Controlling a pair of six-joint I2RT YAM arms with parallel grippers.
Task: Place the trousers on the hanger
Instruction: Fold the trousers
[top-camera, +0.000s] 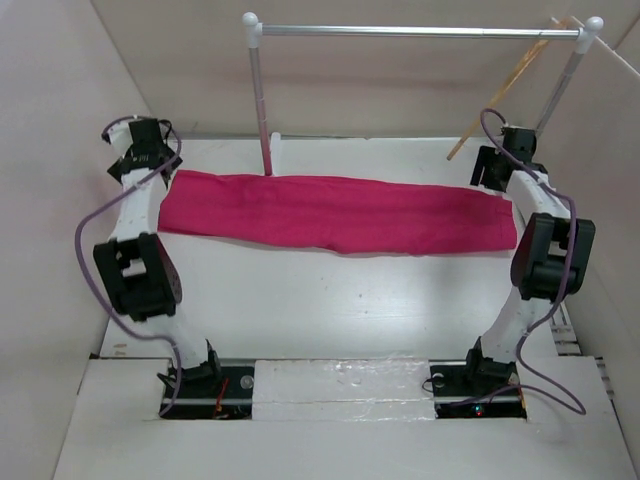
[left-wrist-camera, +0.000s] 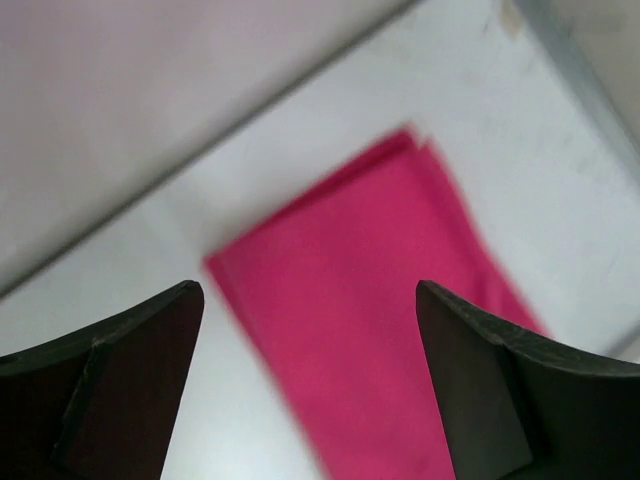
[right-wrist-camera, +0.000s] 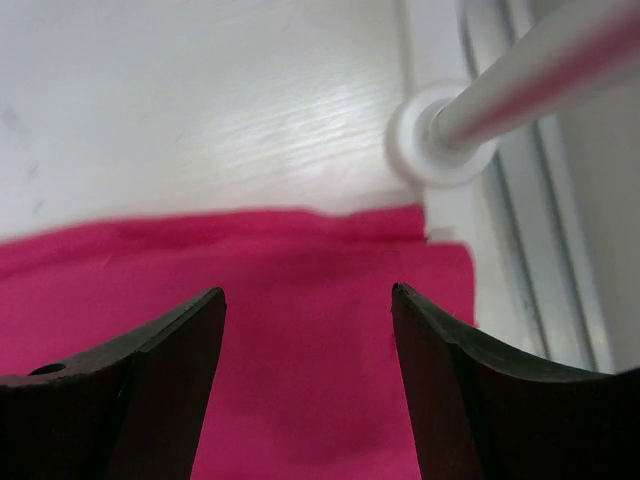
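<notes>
The magenta trousers (top-camera: 340, 212) lie flat in a long folded strip across the back of the white table. My left gripper (top-camera: 150, 158) hovers at their left end and is open. In the left wrist view the left gripper (left-wrist-camera: 310, 300) has wide-apart fingers with the trousers (left-wrist-camera: 390, 320) blurred below them and nothing between. My right gripper (top-camera: 500, 165) hovers over the right end. It shows open in the right wrist view too (right-wrist-camera: 308, 295), above the trousers (right-wrist-camera: 300, 330). The tan wooden hanger (top-camera: 510, 85) hangs tilted from the right end of the rail.
A silver rail (top-camera: 420, 32) on two posts spans the back; its left post (top-camera: 263, 110) stands just behind the trousers. The right post's white foot (right-wrist-camera: 440, 135) sits close beyond the cloth's right end. Beige walls close in on both sides.
</notes>
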